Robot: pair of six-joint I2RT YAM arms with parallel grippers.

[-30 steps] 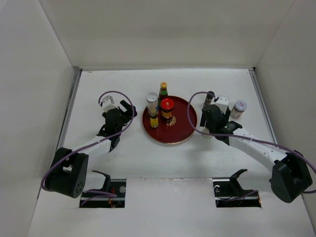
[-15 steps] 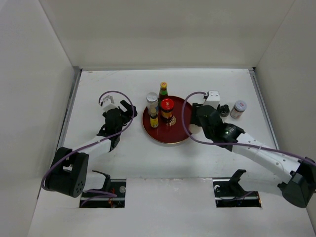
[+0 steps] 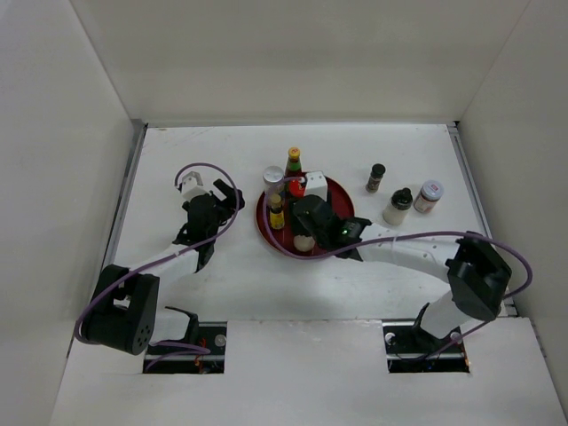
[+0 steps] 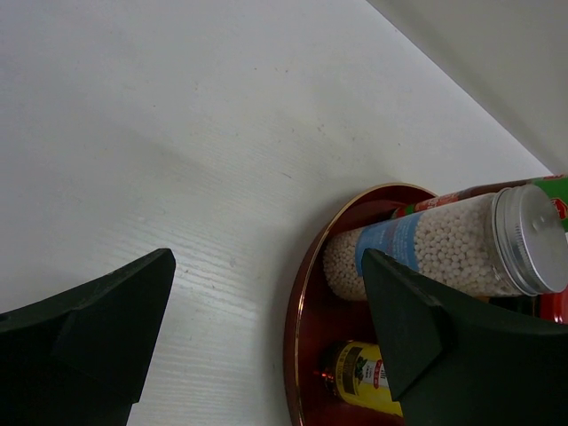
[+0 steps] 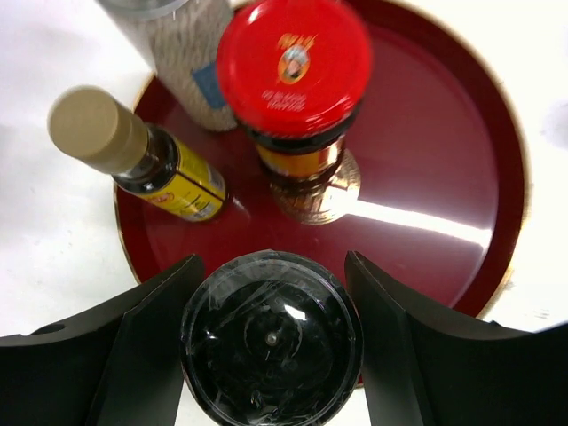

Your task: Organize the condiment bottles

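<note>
Right gripper (image 5: 272, 355) is clamped on the black-capped jar (image 5: 271, 324) just inside the near rim of the red tray (image 5: 426, 177); whether the jar rests there cannot be told. Risk: set back on the rim, it would likely tip. Pushed further in, it could strike the red-capped jar (image 5: 293, 67) or the yellow-labelled bottle (image 5: 142, 155), both close ahead. Left gripper (image 4: 266, 293) stands apart, empty, just beside the tray, near the bead jar (image 4: 444, 253). On the tabletop (image 3: 222, 151), well right, stand a dark bottle (image 3: 376, 177), a white bottle (image 3: 398, 206) and a grey-capped jar (image 3: 429, 196).
</note>
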